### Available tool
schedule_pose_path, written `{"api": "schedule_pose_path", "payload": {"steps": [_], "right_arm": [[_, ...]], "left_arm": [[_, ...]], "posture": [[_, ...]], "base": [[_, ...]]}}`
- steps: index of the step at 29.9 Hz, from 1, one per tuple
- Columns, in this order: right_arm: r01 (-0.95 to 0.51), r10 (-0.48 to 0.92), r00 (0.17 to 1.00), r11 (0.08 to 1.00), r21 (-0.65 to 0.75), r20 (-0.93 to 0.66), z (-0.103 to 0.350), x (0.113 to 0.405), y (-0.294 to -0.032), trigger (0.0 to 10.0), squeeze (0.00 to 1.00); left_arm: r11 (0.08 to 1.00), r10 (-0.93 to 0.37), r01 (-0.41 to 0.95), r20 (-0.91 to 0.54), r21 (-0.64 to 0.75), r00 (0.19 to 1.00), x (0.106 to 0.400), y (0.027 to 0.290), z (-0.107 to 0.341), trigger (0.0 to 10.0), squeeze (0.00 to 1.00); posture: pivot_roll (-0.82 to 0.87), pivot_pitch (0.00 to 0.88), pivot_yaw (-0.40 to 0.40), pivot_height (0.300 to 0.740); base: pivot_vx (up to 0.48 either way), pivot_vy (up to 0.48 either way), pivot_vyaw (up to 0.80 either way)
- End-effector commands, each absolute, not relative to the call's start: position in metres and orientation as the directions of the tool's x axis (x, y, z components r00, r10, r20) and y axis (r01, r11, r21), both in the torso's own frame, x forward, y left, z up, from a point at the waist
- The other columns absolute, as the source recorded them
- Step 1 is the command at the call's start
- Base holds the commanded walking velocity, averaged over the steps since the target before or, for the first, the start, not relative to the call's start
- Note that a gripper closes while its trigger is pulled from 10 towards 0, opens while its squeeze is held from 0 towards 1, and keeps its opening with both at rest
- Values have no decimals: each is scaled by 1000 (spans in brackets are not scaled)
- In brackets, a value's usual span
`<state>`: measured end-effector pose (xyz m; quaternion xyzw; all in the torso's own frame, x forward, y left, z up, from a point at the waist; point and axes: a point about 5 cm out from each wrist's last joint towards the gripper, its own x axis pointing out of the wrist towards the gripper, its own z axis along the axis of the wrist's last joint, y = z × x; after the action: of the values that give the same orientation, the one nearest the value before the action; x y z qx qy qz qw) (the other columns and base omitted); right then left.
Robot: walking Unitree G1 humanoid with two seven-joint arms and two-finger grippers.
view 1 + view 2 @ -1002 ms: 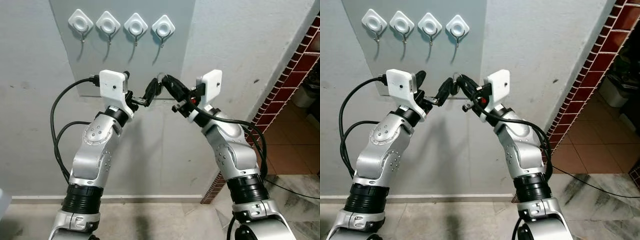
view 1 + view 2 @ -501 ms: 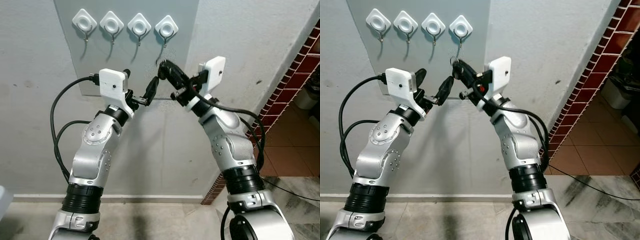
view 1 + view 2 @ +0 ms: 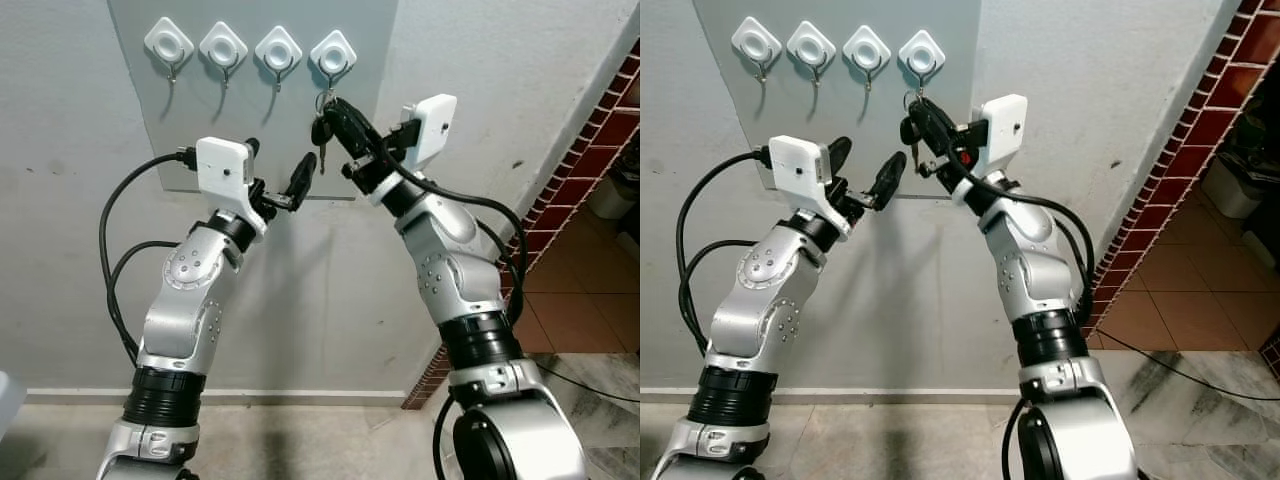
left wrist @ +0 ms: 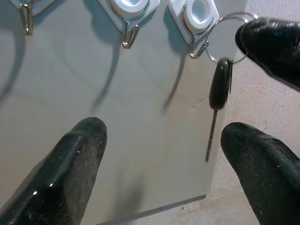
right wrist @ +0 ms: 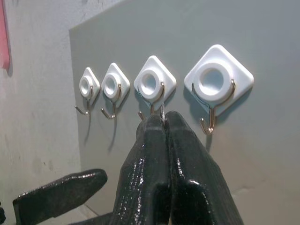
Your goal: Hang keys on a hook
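The black-headed key on its silver wire ring [image 4: 219,84] now hangs just beside the rightmost white diamond-backed metal hook [image 3: 332,55], lifted there from lower down. The right gripper [image 3: 335,108] pinches the ring, fingers closed. The left gripper [image 3: 300,178], spread and empty, remains below left.

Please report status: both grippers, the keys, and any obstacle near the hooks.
Right gripper shut on key ring, just under rightmost hook. Left gripper open, lower, holding nothing. Key dangles, ring not yet hooked. Nothing in the way.
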<state>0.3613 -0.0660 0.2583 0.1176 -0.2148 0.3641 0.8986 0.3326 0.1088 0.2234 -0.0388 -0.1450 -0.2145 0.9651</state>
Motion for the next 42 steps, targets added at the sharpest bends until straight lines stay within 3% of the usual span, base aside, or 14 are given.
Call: {"api": "schedule_pose_path", "payload": {"steps": [1, 29, 42], "right_arm": [[-697, 585, 645, 714, 66, 491, 264, 364, -68, 10000, 0], [-670, 521, 693, 720, 181, 498, 268, 382, -67, 10000, 0], [-676, 481, 722, 643, 360, 497, 259, 386, -71, 10000, 0]], "left_arm": [[901, -410, 434, 310, -10, 858, 332, 108, 229, 10000, 0], [901, -404, 433, 306, -31, 862, 331, 107, 229, 10000, 0], [902, -400, 431, 304, -40, 865, 331, 108, 230, 10000, 0]], "posture": [[6, 0, -40, 740], [8, 6, -45, 740], [10, 18, -44, 740]], "base": [[0, 0, 0], [0, 0, 0], [0, 0, 0]]}}
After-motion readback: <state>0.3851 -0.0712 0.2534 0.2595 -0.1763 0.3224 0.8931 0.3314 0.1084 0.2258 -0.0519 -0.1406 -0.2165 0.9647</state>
